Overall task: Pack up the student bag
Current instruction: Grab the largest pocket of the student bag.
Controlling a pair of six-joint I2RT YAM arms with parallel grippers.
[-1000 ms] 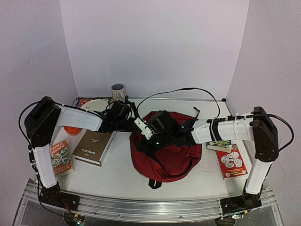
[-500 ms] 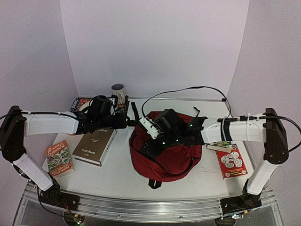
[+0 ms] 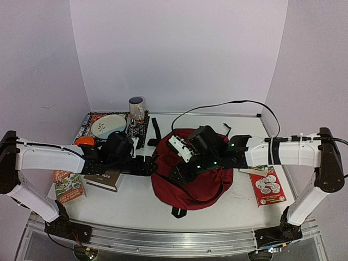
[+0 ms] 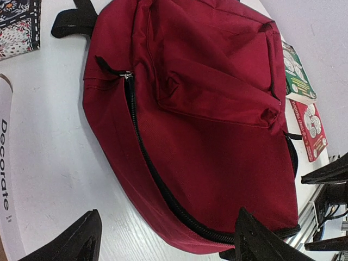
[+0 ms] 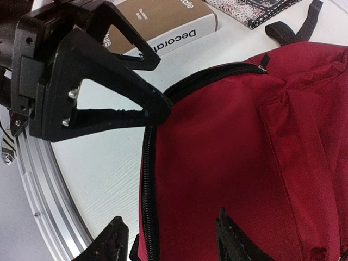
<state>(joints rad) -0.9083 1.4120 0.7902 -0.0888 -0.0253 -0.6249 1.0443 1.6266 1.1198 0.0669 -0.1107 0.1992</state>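
The student bag [image 3: 202,187] lies flat in the middle of the table, dark red, with its black zip [image 4: 142,163] running shut along the left edge. My left gripper [image 3: 148,165] sits low at that left edge and is open, its fingertips [image 4: 87,240] wide either side of the bag's near corner. Above the bag's left half my right gripper [image 3: 178,173] is open too, straddling the zip [image 5: 148,185] and holding nothing. In the right wrist view the left gripper [image 5: 98,81] shows as a black frame close above the bag [image 5: 261,163].
A brown book [image 3: 106,179] lies left of the bag under my left arm, a colourful book [image 3: 69,185] further left. A plate [image 3: 107,126], a mug [image 3: 136,107] and an orange object [image 3: 84,141] stand behind. A red book [image 3: 267,187] and a green one [image 3: 253,169] lie right.
Both grippers have stayed open. My left arm has swung down and nearer, bringing its gripper from the bag's top left to its left edge. The right gripper has shifted slightly.
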